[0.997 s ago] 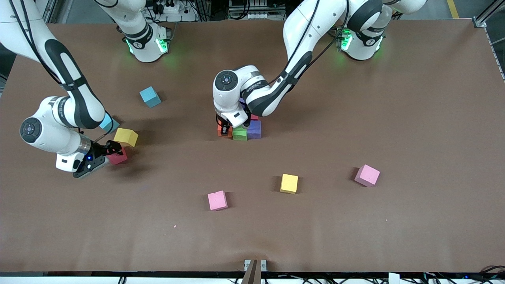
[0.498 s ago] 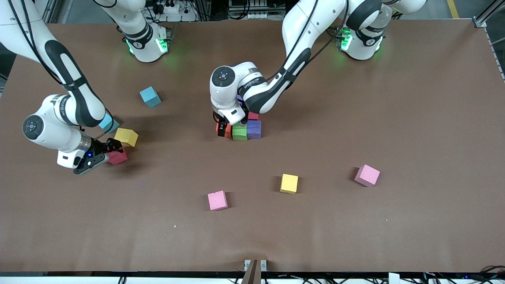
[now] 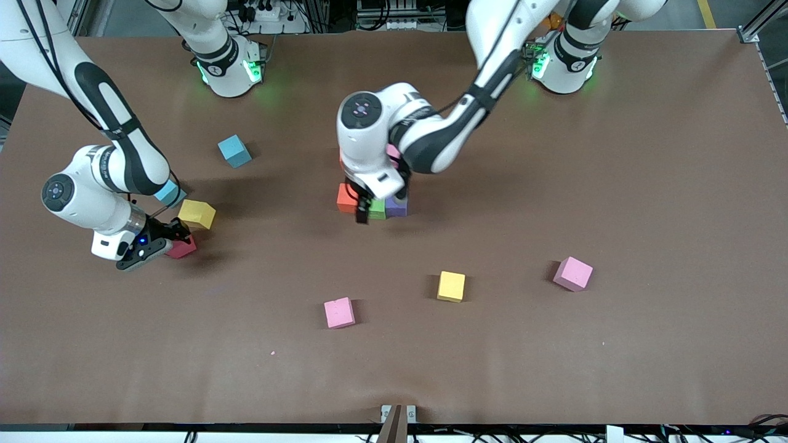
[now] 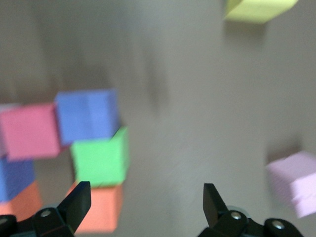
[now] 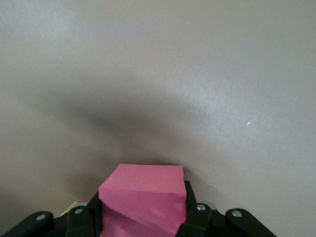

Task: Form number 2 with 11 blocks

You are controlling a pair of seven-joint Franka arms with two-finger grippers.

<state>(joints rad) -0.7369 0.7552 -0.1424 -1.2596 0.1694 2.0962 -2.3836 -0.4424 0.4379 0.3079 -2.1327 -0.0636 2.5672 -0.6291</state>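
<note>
A: The number 2 point(image 3: 373, 200) is only a small cluster at mid-table; the left gripper point(image 3: 369, 212) hangs over it, jaws wide, empty.

B: The right gripper point(image 3: 174, 237) clamps a red block point(image 3: 181, 247) beside a yellow block point(image 3: 197, 214). Next it likely needs lifting to the cluster.

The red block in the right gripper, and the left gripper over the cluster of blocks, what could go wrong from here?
The right gripper has its fingers closed on the red block, with a yellow block close beside it; a lift may nudge that one.

The left gripper hangs open well above the orange block and the green block of the cluster; a low sideways move could push them out of line.
</note>
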